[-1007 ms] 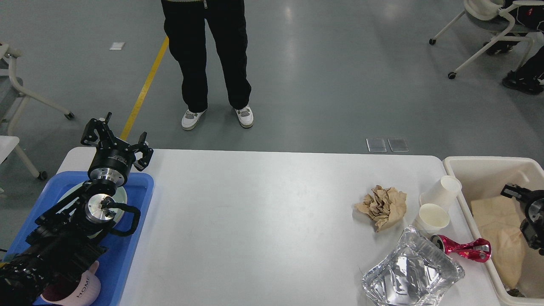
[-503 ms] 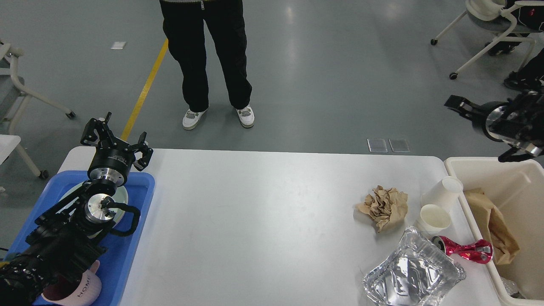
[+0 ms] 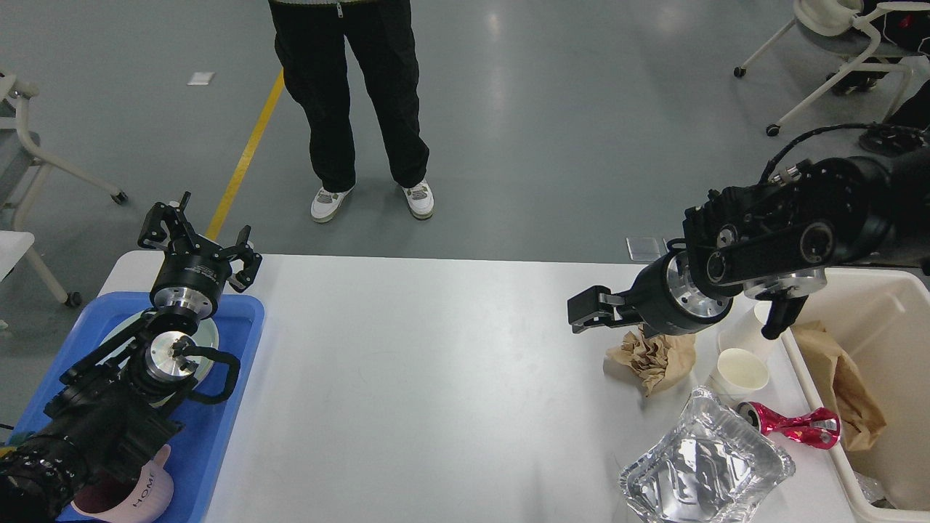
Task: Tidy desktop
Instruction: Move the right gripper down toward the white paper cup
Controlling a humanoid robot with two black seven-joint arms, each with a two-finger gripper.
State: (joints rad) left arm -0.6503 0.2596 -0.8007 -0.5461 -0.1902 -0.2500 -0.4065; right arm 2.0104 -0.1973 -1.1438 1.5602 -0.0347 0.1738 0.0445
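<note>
The white desktop [image 3: 436, 378] fills the middle of the head view. At its right end lie a crumpled brown paper [image 3: 657, 357], a paper cup [image 3: 741, 370] with a second cup [image 3: 755, 330] partly hidden behind my arm, a crushed red can [image 3: 792, 426] and a foil tray [image 3: 705, 465]. My right gripper [image 3: 585, 311] hovers just up and left of the crumpled paper, open and holding nothing. My left gripper [image 3: 200, 243] stands open over the far end of the blue tray [image 3: 229, 407], also holding nothing.
A cream bin [image 3: 883, 319] at the table's right edge holds a brown paper bag [image 3: 835, 385]. The blue tray carries a white plate [image 3: 209, 335] and a pink mug [image 3: 127, 497]. A person's legs [image 3: 349, 109] stand beyond the far edge. Wheeled chairs stand at both sides.
My right arm rose out of the cream bin and swung left over the table, ending by the crumpled paper. The paper bag has settled in the bin. My left arm has not moved.
</note>
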